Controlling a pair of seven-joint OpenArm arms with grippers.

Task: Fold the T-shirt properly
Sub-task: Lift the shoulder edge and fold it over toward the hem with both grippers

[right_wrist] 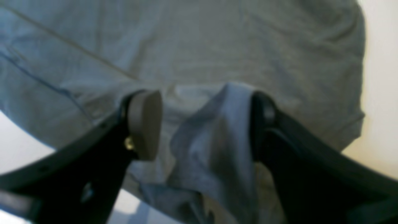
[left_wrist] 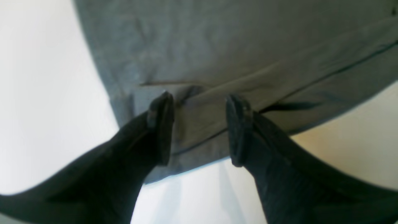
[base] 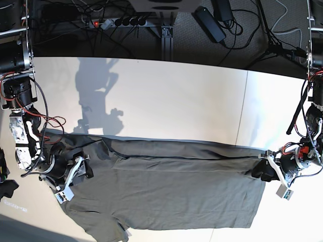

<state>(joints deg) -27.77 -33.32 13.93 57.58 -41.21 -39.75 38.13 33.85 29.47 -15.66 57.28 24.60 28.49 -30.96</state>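
The dark grey-olive T-shirt (base: 176,194) lies flat on the white table (base: 176,101), its far edge folded over in a long band. My left gripper (base: 263,170) is at the shirt's right end. In the left wrist view it (left_wrist: 199,127) is open, its fingers standing on either side of the folded band of cloth (left_wrist: 217,46). My right gripper (base: 85,170) is at the shirt's left end near a sleeve. In the right wrist view it (right_wrist: 205,124) is open, with a raised pucker of cloth (right_wrist: 217,140) between the fingers, against the right one.
A power strip (base: 116,22), cables and a black adapter (base: 209,22) lie on the floor beyond the table's far edge. A seam (base: 247,111) crosses the table at the right. The shirt's near hem lies close to the table's front edge.
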